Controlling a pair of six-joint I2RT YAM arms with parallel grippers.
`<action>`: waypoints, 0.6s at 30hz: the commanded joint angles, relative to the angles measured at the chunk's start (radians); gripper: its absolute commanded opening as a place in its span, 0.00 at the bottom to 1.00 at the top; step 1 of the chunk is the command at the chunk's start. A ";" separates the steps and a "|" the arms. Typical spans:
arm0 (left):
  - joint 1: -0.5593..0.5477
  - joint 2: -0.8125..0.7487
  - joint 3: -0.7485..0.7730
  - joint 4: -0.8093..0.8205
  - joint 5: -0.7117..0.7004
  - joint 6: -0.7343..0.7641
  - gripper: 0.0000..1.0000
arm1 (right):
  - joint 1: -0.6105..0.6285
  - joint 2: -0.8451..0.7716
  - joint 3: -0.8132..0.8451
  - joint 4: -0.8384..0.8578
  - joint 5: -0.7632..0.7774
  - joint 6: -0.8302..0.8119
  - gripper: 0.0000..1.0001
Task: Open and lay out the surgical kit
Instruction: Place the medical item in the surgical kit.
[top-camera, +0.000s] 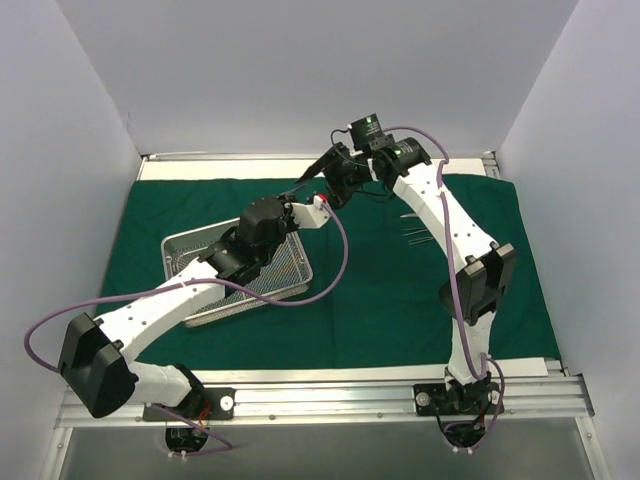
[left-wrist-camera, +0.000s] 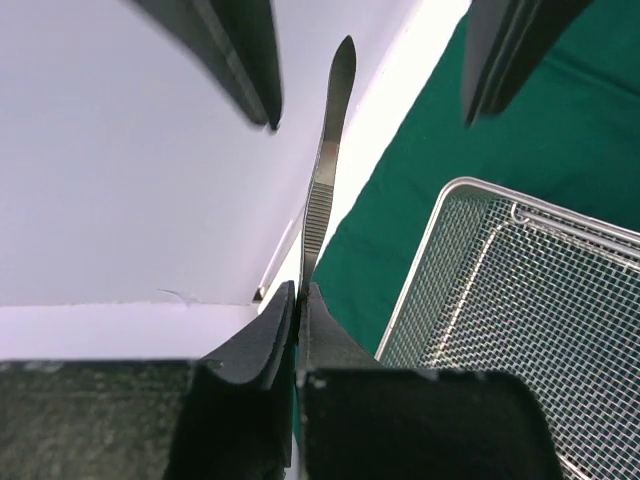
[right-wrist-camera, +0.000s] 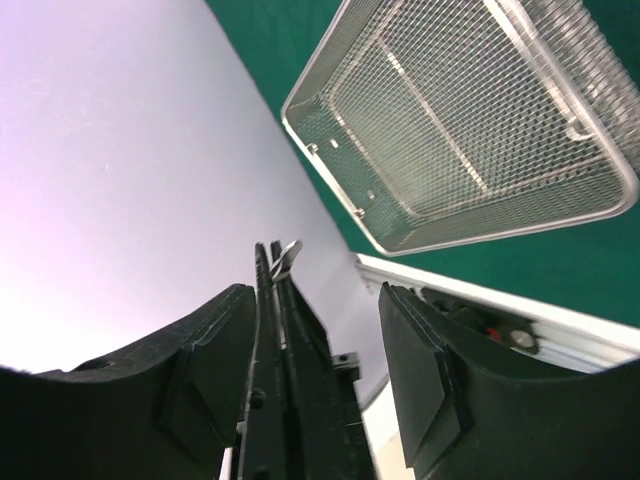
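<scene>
The dark green cloth (top-camera: 400, 310) lies spread flat on the table. The silver wire-mesh tray (top-camera: 288, 272) sits on its left part and looks empty in the right wrist view (right-wrist-camera: 470, 110). My left gripper (top-camera: 303, 187) is raised above the cloth and shut on thin silver forceps (left-wrist-camera: 322, 170). In the left wrist view (left-wrist-camera: 299, 290) the forceps point up between the right gripper's fingers. My right gripper (top-camera: 330, 175) is open, and in the right wrist view (right-wrist-camera: 312, 290) its fingers stand on either side of the forceps without touching. A few thin metal instruments (top-camera: 417, 235) lie on the cloth at right.
White walls enclose the table at the back and on both sides. A metal rail (top-camera: 320, 395) runs along the near edge. A purple cable (top-camera: 340, 260) loops over the tray's right side. The tray also shows in the left wrist view (left-wrist-camera: 520, 300).
</scene>
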 joint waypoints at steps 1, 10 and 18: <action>-0.009 -0.009 -0.007 0.124 -0.017 0.058 0.02 | 0.019 0.013 0.038 0.005 0.031 0.113 0.52; -0.025 0.013 0.045 0.070 0.006 0.015 0.02 | 0.065 0.020 -0.019 0.057 0.065 0.151 0.41; -0.031 0.003 0.104 -0.064 0.042 -0.128 0.11 | 0.067 0.010 -0.058 0.140 0.082 0.157 0.00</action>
